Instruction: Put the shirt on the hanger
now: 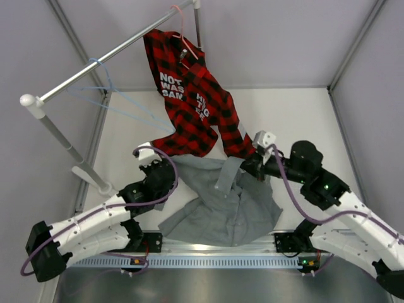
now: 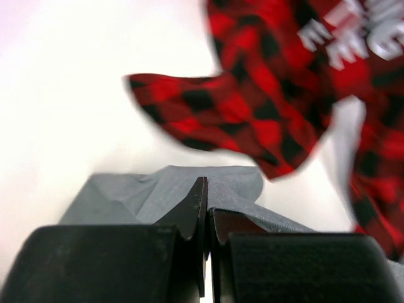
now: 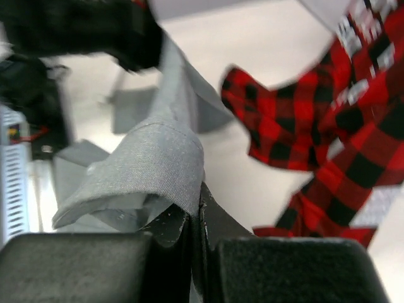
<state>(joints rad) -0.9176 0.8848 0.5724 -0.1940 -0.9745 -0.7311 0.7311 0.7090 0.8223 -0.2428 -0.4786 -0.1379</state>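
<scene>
Both of my pincers are busy right now. My left pincer (image 2: 205, 192) is closed to a sliver, and the edge of the plain grey collared shirt of soft fabric (image 1: 221, 211) looks nipped at its tips. My right pincer (image 3: 196, 205) is clamped on a rolled fold of the same cloth.

The first risk is that both grips are thin. They hold only an edge, and most of the shirt's weight lies on the white desk (image 1: 297, 120), so a quick lift could pull the cloth out of either one.

The second is the red-and-black plaid shirt with white lettering (image 1: 196, 101). It dangles from the thin pink hanger (image 1: 183, 31), and its hem hangs just beside my right pincer. If I go straight up I could drag it along or snag it.

The third is the thin light-blue triangular hanger (image 1: 120, 101). It hangs by its hook on the white metal rail (image 1: 82, 77), well apart from the shirt on my left. It is free to swing, and I have no spare pincer to steady it.

As for the shirt itself, it sits between my two arms. Its top edge is raised and stretched from one pincer to the other. The body is crumpled below, and a narrow grey strip hangs loose near the middle. The weave is fine and matte, and it is very floppy.
</scene>
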